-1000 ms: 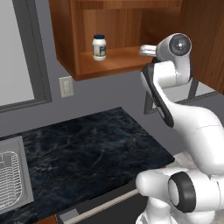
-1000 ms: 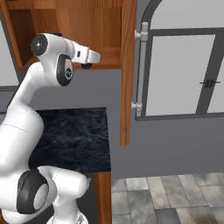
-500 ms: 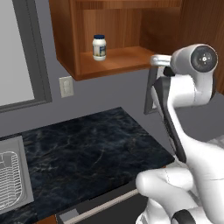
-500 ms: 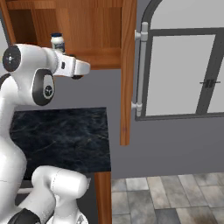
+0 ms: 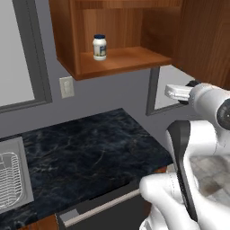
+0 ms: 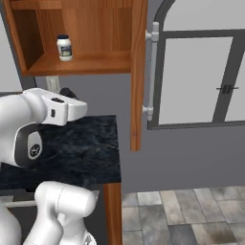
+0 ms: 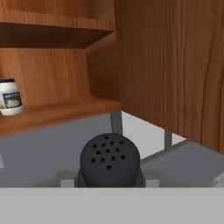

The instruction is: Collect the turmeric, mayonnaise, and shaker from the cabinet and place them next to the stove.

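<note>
Jaws pinched on the shaker (image 7: 110, 161): dark round perforated top sits between the finger tips in the hand view, gripper (image 7: 110, 183) held below and out in front of the cabinet (image 5: 72, 42).

Counts: one shaker in the grip, one mayonnaise (image 5: 99, 47) jar, white with dark blue lid, upright on the cabinet's shelf floor toward the back left. One cabinet, door (image 6: 139, 72) swung open at its right edge.

Surface: dark marbled countertop (image 5: 90, 152) below the cabinet; steel sink (image 5: 11, 179) with wire rack at the counter's left end. One wall outlet (image 5: 67, 86) just under the cabinet's left corner. Grey walls, framed window (image 5: 22, 54) left of the cabinet, window with dark frame right of it, grey tiled floor (image 6: 182, 215) beyond the counter end.
</note>
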You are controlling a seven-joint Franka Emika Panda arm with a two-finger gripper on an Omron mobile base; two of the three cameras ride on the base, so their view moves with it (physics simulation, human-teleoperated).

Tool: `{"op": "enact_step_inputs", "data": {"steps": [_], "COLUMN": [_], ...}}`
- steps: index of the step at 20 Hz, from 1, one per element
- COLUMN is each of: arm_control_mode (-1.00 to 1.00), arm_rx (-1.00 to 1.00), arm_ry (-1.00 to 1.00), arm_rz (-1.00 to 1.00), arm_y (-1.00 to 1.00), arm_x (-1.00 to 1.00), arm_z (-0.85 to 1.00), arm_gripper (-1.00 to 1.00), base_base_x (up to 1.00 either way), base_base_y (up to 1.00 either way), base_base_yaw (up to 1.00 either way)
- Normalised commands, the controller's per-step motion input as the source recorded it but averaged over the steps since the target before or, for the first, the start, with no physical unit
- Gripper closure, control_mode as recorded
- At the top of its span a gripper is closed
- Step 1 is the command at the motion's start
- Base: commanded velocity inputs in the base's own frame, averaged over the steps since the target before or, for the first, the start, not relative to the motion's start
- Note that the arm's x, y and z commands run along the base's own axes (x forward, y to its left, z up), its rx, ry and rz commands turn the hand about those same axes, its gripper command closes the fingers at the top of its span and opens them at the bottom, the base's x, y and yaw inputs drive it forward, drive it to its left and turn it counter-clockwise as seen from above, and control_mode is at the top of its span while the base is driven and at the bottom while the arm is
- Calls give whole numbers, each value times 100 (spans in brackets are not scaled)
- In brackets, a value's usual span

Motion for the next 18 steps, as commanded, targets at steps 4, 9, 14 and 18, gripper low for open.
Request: {"op": "enact_step_inputs", "data": {"steps": [4, 9, 14, 18], "arm_control_mode": [100, 100, 100, 100], "arm_rx": [0, 0, 0, 0], "arm_ry": [0, 0, 0, 0], "arm_rz": [0, 0, 0, 0], "arm_y": [0, 0, 0, 0], "arm_x": [0, 0, 0, 0], "arm_z": [0, 0, 0, 0], "arm_gripper": [100, 100, 100, 100], "base_base_x": [-100, -100, -99, -100], "base_base_y": [0, 0, -2, -26], "base_base_yaw": [-17, -40, -43, -31]}}
